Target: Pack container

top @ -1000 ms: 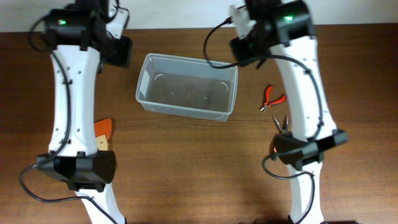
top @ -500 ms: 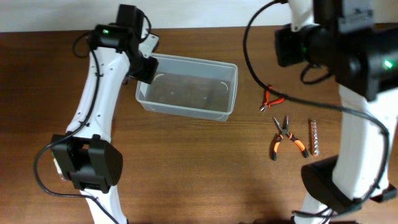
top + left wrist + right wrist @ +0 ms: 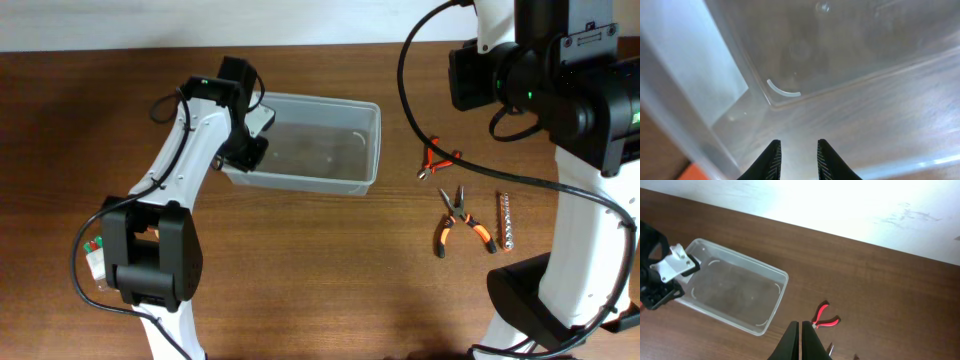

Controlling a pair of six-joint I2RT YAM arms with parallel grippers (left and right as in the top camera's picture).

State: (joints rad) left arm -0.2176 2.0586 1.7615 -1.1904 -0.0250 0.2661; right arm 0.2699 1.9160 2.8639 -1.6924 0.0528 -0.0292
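We logged left end effector (image 3: 798, 147) narrowly apart, empty, over the container (image 3: 320, 183); right end effector (image 3: 799, 327) closed, high above the desk (image 3: 880, 290).

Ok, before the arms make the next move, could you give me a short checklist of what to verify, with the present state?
1. Container upright and empty: ok.
2. Left gripper open, nothing between its fingers: ok.
3. Left gripper clear of the container's left wall: cannot tell, it is very close.
4. Right gripper ready to pick: not ok, it is shut and high above the table.
5. Red pliers, orange pliers and small metal piece lying free, right of the container: ok.
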